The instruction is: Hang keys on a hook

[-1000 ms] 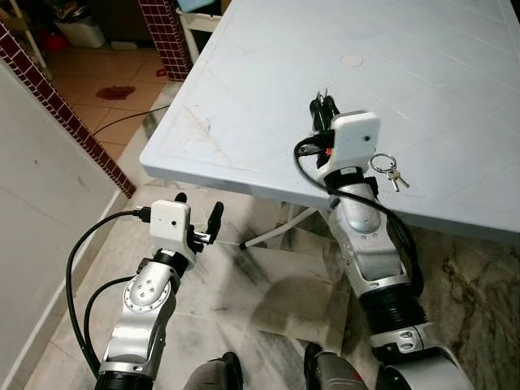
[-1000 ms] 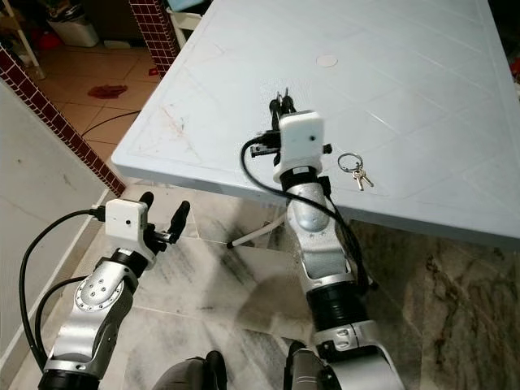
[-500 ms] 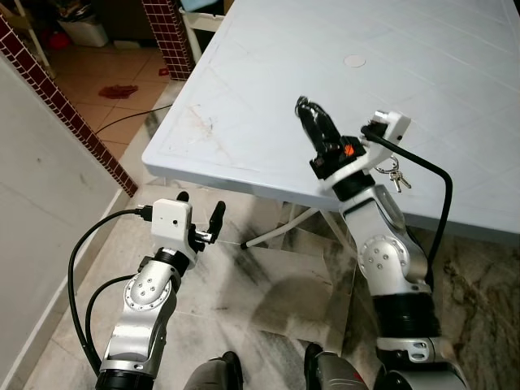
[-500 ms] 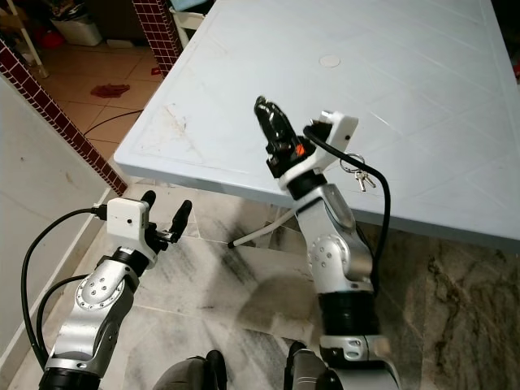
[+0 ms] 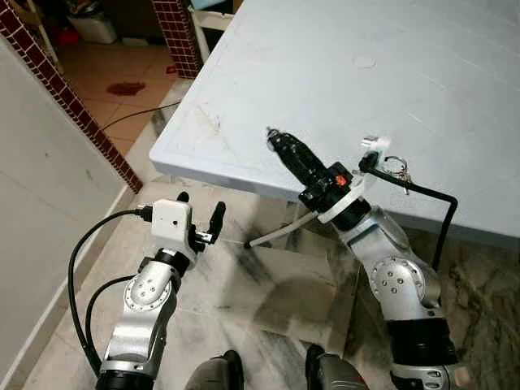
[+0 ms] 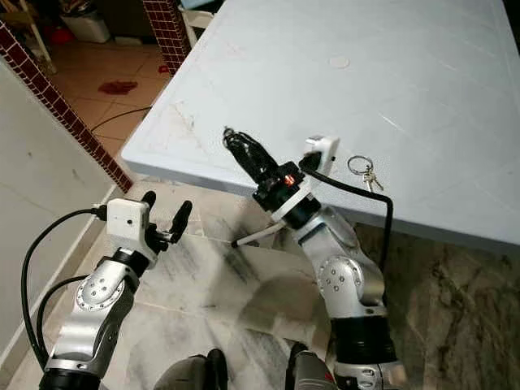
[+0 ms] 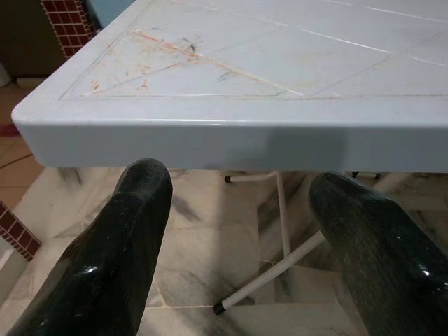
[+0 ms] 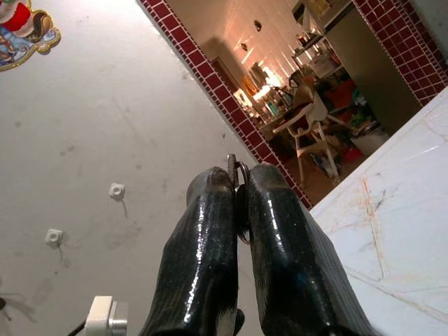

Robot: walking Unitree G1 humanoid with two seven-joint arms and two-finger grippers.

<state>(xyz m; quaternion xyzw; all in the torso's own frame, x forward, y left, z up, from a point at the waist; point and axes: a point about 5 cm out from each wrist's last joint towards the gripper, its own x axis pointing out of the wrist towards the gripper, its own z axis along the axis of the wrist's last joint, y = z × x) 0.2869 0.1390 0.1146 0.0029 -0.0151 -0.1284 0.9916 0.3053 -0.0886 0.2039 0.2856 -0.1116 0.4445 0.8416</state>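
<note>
Pinched tight between the two long black fingers of the right gripper (image 8: 238, 180): a thin metal loop (image 8: 236, 166), just poking out past the tips, most likely a key ring; jaws pressed together on it with no gap to be seen; held that far out presumably so that the loop stays free to slip over a peg. Aimed off to the robot's left, out past the rim of the pale blue plastic table (image 5: 244, 166), toward the grey plastered wall (image 5: 49, 187); along the fingers, a small white wall hook (image 8: 116, 190) with a second one near it; a fair guess that the sideways reach lines the loop up with these.

Lying apart on the table top, near its front edge and just beside the right wrist: a silver ring with small keys (image 5: 397, 168), untouched; cannot tell whether the pinched loop belongs to a second set.

Low and idle in front of the table edge: the left gripper (image 5: 199, 203), fingers spread wide apart, nothing between them; kept down there probably to stay out of the working arm's way.

Against a second ago: then upright above the table, fingers pointing away; now swung over to the left, forearm rolled, fingers slanting toward the wall; left arm as before; ring with keys in the same spot on the table; whole view shifted slightly, so camera motion too.
</note>
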